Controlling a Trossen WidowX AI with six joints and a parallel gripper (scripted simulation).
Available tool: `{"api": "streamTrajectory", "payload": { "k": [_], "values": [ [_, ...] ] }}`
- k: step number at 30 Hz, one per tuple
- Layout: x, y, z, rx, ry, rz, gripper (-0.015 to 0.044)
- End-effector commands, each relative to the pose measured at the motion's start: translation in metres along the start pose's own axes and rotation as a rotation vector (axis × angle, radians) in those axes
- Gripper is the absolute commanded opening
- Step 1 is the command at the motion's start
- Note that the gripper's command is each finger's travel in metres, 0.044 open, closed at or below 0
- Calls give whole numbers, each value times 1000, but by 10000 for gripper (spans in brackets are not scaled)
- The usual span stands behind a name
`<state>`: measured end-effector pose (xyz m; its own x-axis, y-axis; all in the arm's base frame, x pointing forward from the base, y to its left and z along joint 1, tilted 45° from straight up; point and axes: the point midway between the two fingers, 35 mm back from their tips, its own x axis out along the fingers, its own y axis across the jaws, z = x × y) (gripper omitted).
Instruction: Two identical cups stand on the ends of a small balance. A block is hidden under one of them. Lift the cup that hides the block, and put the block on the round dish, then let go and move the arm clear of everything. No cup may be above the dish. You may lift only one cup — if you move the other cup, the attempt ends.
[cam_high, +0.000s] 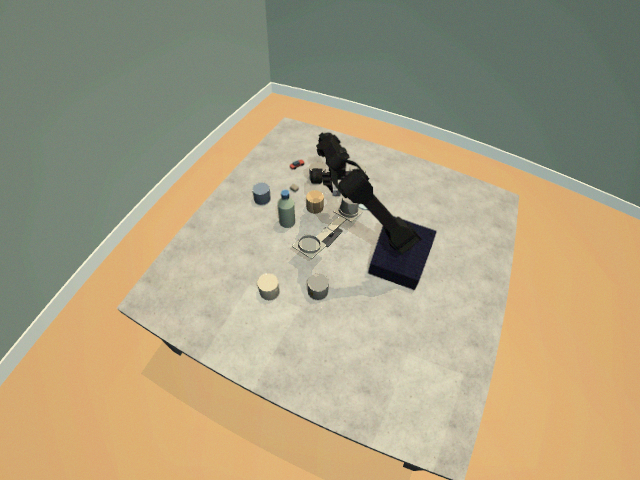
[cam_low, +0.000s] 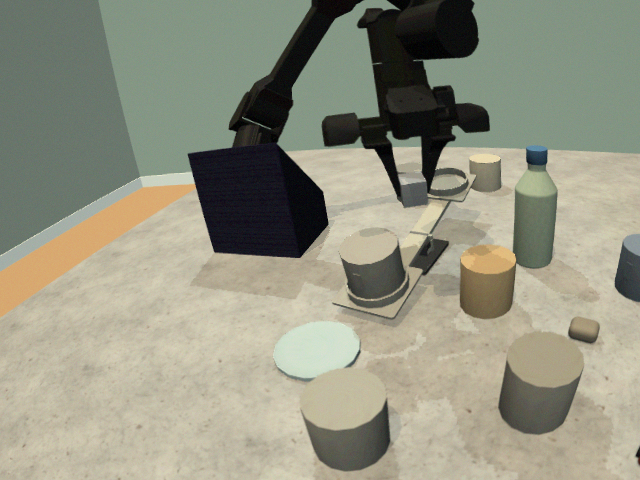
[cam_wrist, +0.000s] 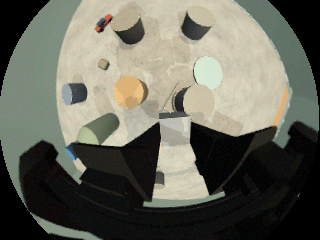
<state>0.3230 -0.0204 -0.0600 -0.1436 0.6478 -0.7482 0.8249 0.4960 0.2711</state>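
Note:
My gripper is shut on the grey block and holds it in the air, high above the table near the balance. A grey cup stands on the balance's near end in the exterior view. The ring at the other end is empty. Another grey cup stands on the table beyond that empty end. The pale round dish lies flat and bare beyond the cup-bearing end; the arm partly hides it in the top view.
Two grey-beige cylinders stand near the dish. An orange cylinder and a green bottle stand beside the balance. A blue cylinder, cream cylinder, small brown block and red toy car are farther out.

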Motion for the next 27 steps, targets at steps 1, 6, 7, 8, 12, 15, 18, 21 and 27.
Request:
{"api": "streamTrajectory", "payload": {
  "k": [1, 6, 7, 8, 12, 15, 18, 21, 27],
  "values": [
    [6, -18, 21, -7, -8, 2, 0],
    [21, -47, 44, -21, -2, 2, 0],
    [24, -53, 49, -23, -1, 2, 0],
    [27, -59, 53, -25, 0, 2, 0],
    [41, -85, 68, -30, 7, 3, 0],
    [51, -106, 77, -25, 14, 5, 0],
    [63, -127, 85, -20, 22, 8, 0],
    [68, -137, 88, -18, 27, 10, 0],
    [85, -136, 88, -18, 27, 11, 0]
  ]
}}
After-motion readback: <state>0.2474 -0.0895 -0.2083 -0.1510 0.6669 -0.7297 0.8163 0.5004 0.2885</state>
